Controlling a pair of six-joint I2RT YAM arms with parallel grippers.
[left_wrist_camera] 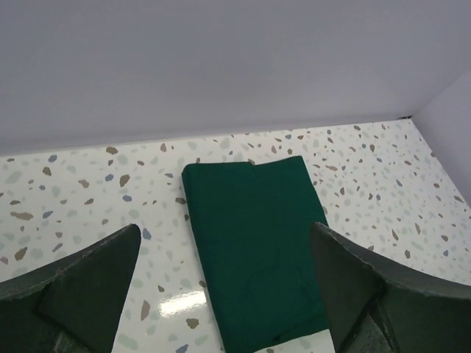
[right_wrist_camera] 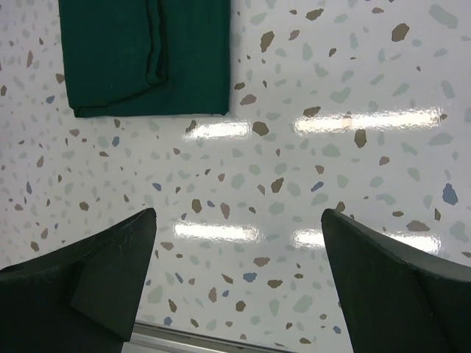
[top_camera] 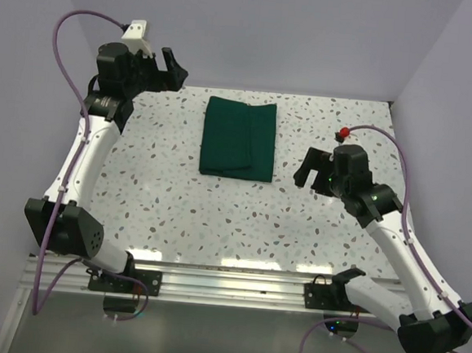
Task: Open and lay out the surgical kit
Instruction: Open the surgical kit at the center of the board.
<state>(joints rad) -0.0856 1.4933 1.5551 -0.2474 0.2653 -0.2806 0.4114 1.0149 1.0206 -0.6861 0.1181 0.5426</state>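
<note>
The surgical kit (top_camera: 239, 137) lies folded shut as a dark green cloth bundle at the back middle of the speckled table; whatever is inside is hidden. In the left wrist view the kit (left_wrist_camera: 254, 243) fills the space ahead of my left gripper (left_wrist_camera: 224, 246), which hangs open above the table. My left gripper (top_camera: 171, 67) sits high at the back left, apart from the cloth. My right gripper (top_camera: 309, 167) is open to the right of the kit, not touching it. From the right wrist, the kit (right_wrist_camera: 143, 55) shows at top left, with my right gripper (right_wrist_camera: 239, 220) open over bare table.
A small red knob (top_camera: 344, 133) sits near the right wall beside a purple cable. Pale walls close in the back and right sides. An aluminium rail (top_camera: 228, 278) runs along the table's near edge.
</note>
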